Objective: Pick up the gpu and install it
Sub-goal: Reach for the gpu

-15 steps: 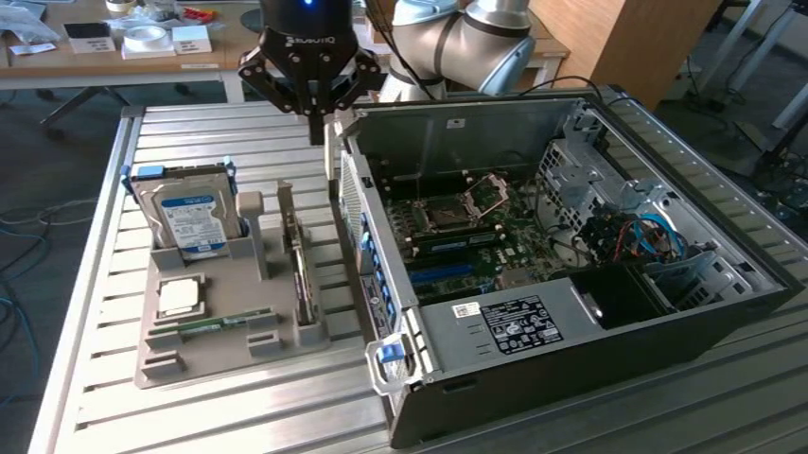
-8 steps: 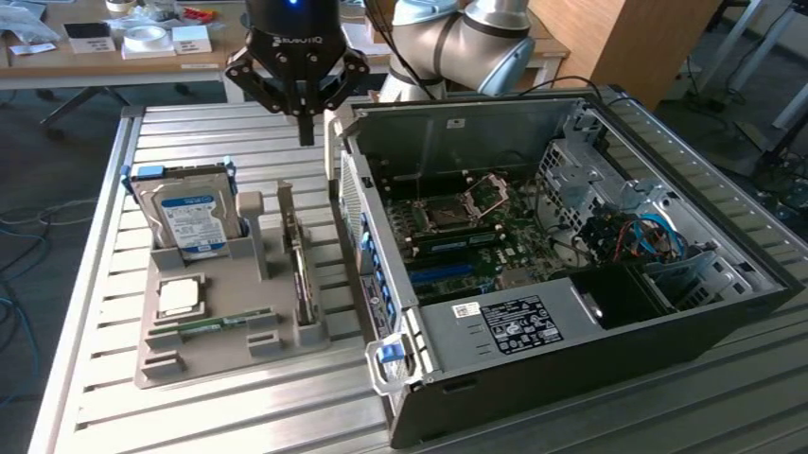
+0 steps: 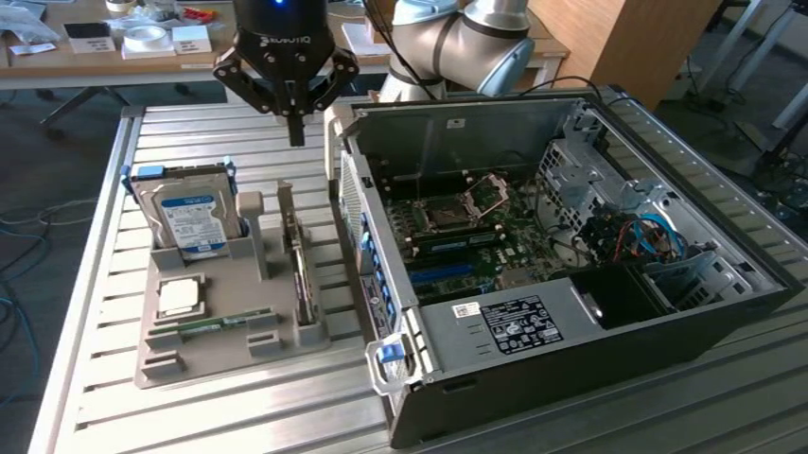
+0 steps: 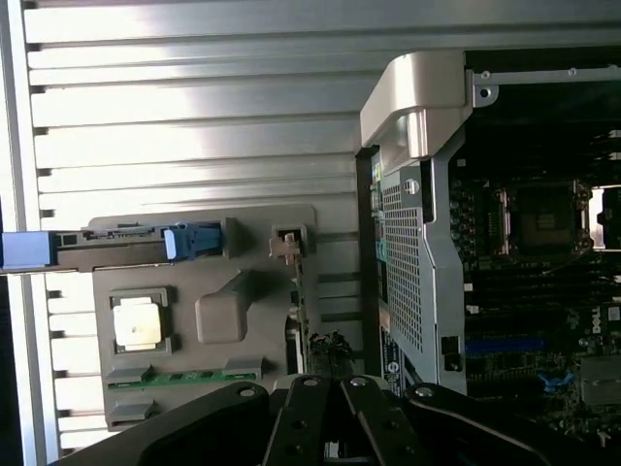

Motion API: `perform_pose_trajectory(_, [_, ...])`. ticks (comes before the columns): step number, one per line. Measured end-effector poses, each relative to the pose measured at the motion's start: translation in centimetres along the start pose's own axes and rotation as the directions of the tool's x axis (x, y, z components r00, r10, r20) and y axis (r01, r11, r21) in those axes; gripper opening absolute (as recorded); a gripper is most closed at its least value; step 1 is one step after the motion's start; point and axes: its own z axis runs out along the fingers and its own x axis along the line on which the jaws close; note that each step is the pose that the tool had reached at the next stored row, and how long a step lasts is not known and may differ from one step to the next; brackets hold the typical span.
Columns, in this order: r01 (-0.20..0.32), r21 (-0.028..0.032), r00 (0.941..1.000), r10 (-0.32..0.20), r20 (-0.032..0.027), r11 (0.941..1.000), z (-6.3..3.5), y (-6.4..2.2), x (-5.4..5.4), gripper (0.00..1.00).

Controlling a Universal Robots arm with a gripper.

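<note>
A counter (image 3: pixel 202 416) of ribbed matt aluminium slats is seen, carrying an open boxy computer case (image 3: pixel 442 123) of grey sheet metal and a moulded grey plastic holder (image 3: pixel 215 364). The black claw (image 3: pixel 297 137) is held pinched together, empty, above the counter. The thin flat gpu (image 3: pixel 301 274) is stood on edge in the holder, long axis alongside the case

You see the gpu (image 3: pixel 301 272), a thin dark circuit card, standing upright on its long edge in a slot of the gray parts holder (image 3: pixel 215 355). It sits edge-on, just beside the open computer case (image 3: pixel 707 312), not yet installed.
</note>
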Motion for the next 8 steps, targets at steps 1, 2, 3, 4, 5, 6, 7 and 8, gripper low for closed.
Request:
perform_pose_trajectory(1, [0.000,0.0000,1.0000,0.000,0.0000,1.0000,0.00,-0.01,0.09,0.11])
perform_pose_trajectory(2, [0.000,0.0000,1.0000,0.000,0.0001,1.0000,0.00,-0.01,0.14,0.11])
perform_pose_trajectory(3, [0.000,0.0000,1.0000,0.000,0.0001,1.0000,0.00,-0.01,0.17,0.11])
perform_pose_trajectory(4, [0.000,0.0000,1.0000,0.000,0.0000,1.0000,0.00,-0.02,0.17,0.11])
perform_pose_trajectory(5, [0.000,0.0000,1.0000,0.000,0.0000,1.0000,0.00,-0.01,0.19,0.11])
perform_pose_trajectory(6, [0.000,0.0000,1.0000,0.000,0.0000,1.0000,0.00,-0.03,0.19,0.11])
perform_pose_trajectory(7, [0.000,0.0000,1.0000,0.000,0.0000,1.0000,0.00,-0.03,0.19,0.11])
perform_pose_trajectory(8, [0.000,0.0001,1.0000,0.000,0.0000,1.0000,-0.01,-0.03,0.19,0.11])
